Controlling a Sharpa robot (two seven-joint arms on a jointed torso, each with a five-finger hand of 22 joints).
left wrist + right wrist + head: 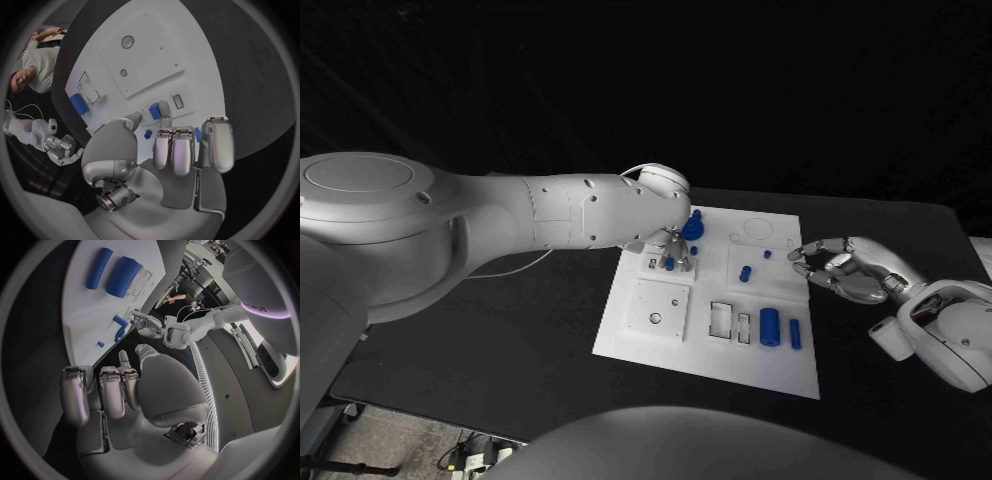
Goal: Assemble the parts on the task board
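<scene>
White task board (678,352) flat mid-table, two blue cylinders (770,323) lying side by side near its right edge

The head view looks steeply down from above at the whole task board (711,300) on the black tabletop (516,320), with both arms reaching in from the sides. The left wrist view sits close behind the left hand (169,150) and faces past its fingers onto the board (156,50) just beyond them. The right wrist view sits close behind the right hand (125,390), facing along the board's edge (87,315). All three share the board; each wrist view also catches the opposite hand beyond its own fingers.
</scene>
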